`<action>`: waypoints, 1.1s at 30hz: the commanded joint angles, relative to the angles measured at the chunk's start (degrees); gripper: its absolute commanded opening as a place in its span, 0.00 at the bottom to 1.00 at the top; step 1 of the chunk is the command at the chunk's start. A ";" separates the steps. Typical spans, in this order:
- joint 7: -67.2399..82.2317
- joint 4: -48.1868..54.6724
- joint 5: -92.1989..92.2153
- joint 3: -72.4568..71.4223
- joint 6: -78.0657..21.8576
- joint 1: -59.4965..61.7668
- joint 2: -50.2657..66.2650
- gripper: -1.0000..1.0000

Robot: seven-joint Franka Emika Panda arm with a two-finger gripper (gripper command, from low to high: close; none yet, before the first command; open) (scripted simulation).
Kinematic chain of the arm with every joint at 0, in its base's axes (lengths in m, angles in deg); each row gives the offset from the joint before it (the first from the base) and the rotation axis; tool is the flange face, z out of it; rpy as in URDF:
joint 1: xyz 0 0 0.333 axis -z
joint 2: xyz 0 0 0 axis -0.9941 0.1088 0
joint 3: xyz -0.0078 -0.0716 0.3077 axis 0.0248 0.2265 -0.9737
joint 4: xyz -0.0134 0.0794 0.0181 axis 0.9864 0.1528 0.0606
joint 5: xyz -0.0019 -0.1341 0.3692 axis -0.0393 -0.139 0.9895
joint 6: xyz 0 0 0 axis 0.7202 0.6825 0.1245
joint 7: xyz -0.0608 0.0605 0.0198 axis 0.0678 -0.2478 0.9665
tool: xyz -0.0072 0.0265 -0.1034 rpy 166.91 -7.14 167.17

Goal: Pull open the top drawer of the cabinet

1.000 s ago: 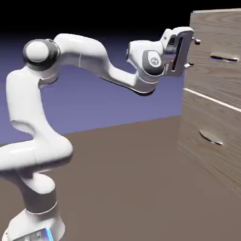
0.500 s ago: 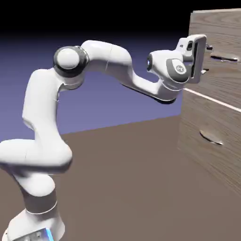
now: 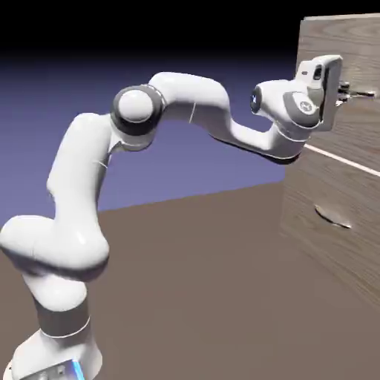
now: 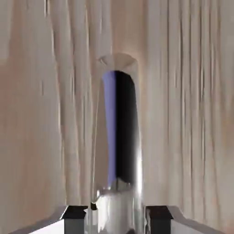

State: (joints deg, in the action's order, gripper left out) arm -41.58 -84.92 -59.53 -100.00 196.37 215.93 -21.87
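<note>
Cabinet (image 3: 341, 141): biggest thing in shot, tall grey-brown wood-grain box at the exterior view's right, running past the frame edge. Two fronts, thin pale seam between them.

Arm (image 3: 74, 178): white, rises at the exterior view's left, bends over and reaches right to the upper front.

Top drawer (image 3: 315, 44): upper front, above the seam. Same wood grain, looks flush with the cabinet. In the hand view its grain runs top to bottom and fills the background.

Lower drawer front (image 3: 326, 185): below the seam, curved silver handle (image 3: 332, 217) on it, well below the claw.

Claw (image 3: 344, 92): closed on the bar handle (image 4: 118, 137), one fingertip each side. White hand body (image 3: 331, 93) sits just in front of the top drawer and blocks part of it in the exterior view, so only one end of the bar shows there.

Bar handle: slim, straight, silver, shiny. Hand view has it upright, large, mirror-like, with blue-violet and black reflections down its face.
</note>
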 commanded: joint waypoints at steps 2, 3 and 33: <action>1.34 -4.00 1.25 3.46 1.32 -4.14 1.05 0.00; 2.01 -5.95 1.69 5.14 1.93 -6.22 1.62 0.00; 19.77 -37.59 12.27 43.50 8.14 -54.42 9.82 0.00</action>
State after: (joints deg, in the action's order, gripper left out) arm -21.84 -122.51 -47.30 -56.52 204.45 161.51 -12.05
